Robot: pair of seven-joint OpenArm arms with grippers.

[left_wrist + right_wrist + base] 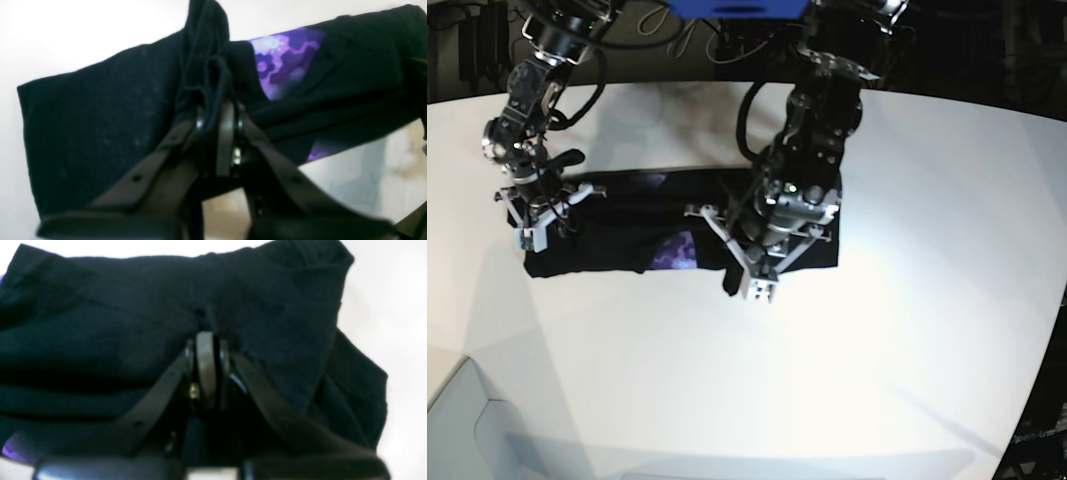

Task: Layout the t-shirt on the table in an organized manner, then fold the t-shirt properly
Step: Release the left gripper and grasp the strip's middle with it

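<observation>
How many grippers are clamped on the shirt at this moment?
2. The left gripper pinches a bunched fold of the t-shirt near its purple print; the right gripper pinches the cloth at the shirt's opposite end.

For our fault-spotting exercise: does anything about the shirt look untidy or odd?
Yes. The t-shirt lies as a narrow band, but a bunched fold sticks up from the left pincer, breaking its flat line.
</observation>
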